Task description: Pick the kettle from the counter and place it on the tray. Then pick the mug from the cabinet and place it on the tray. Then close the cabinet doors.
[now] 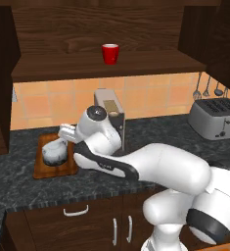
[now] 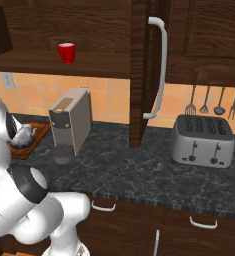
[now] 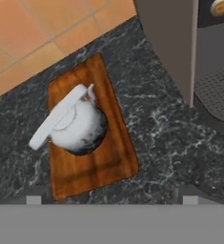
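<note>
My tool hangs just above the tray, jaws spread wide and holding nothing. My two fingertips show at the bottom of the hand view, set far apart and touching neither kettle nor tray. Directly below the tool the kettle sits on the tray, toward its far end, handle arching across its top. The tray lies flat on the dark speckled worktop, close to the orange tiled wall. Just to the right of my tool stands a grey coffee machine. Above and beyond the tool the cabinet stands open, and the red mug rests upright on its shelf. One cabinet door is swung out, further right. A toaster sits well apart, far right on the worktop.
</note>
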Tool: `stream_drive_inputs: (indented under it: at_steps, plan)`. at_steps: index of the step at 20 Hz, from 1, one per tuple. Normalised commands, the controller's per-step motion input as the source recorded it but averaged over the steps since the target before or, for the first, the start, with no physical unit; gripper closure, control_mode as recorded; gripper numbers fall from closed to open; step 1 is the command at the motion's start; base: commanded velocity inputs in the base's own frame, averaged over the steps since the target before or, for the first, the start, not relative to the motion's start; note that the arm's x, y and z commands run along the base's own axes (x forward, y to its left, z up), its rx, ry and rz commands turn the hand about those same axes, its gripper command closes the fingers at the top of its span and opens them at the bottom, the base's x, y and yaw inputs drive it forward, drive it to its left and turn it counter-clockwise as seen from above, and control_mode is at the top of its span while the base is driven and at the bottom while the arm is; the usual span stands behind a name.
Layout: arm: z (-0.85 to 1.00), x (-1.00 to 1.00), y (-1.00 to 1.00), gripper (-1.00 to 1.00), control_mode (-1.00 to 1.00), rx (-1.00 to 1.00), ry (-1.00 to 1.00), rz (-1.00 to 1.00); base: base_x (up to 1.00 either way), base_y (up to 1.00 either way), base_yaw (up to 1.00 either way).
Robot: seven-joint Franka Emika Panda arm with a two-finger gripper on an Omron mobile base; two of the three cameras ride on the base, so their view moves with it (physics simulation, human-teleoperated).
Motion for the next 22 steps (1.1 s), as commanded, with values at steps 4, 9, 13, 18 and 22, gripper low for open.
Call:
stream_drive_inputs:
  at_steps: [4,9,13,18,22]
  plan:
    - [0.53,-0.42,-0.2,-1.0,-1.0,0.0,0.0,0.19,0.0,0.0,0.0]
    - [0.85,-0.3,-0.02,-1.0,-1.0,-0.06,0.0,-0.05,0.0,0.0,0.0]
    - [0.66,-0.02,-0.37,-1.0,-1.0,-0.12,0.07,-0.04,0.0,0.0,0.0]
    - [0.05,0.0,-0.42,-1.0,-1.0,-0.01,0.0,0.07,0.0,0.0,0.0]
    - [0.52,0.0,-0.58,-1.0,-1.0,-0.07,-0.03,0.09,0.0,0.0,0.0]
